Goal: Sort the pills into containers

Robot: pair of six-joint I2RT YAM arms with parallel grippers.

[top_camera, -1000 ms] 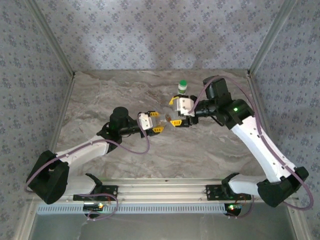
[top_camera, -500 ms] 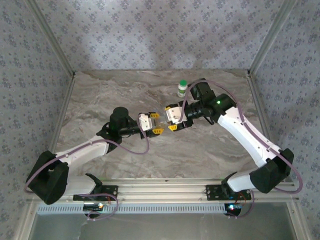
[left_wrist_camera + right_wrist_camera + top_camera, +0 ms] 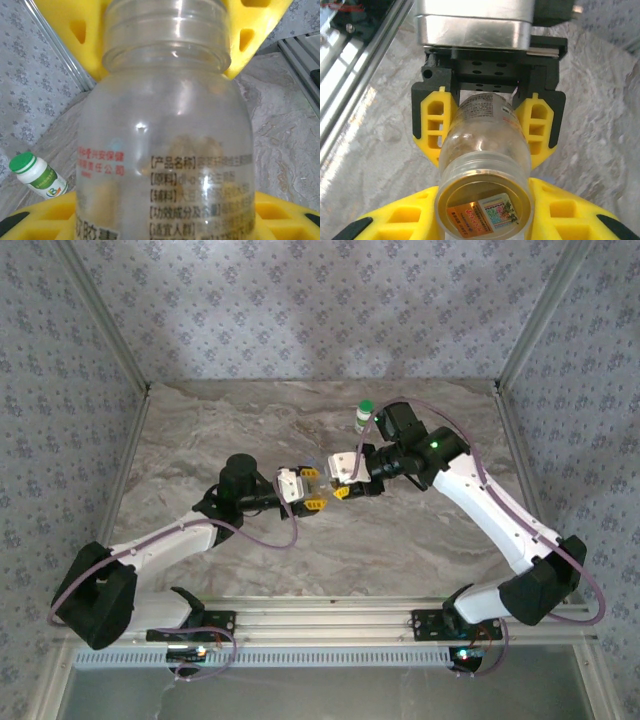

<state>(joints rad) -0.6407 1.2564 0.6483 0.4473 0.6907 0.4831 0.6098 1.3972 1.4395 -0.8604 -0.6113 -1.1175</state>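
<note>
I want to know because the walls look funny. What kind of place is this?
Probably a robot test booth: the left arm and right arm bolted to a metal rail, a marble-look table, patterned walls in a metal frame.

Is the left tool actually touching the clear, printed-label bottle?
Touching: in the right wrist view, the left tool presses its yellow fingers against both sides of the clear bottle.

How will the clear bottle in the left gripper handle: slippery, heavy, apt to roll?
The clear bottle looks smooth and glossy, so it may twist or slip in the left gripper. Little shows inside, so it is probably light. Its round body would likely roll if laid down.
</note>
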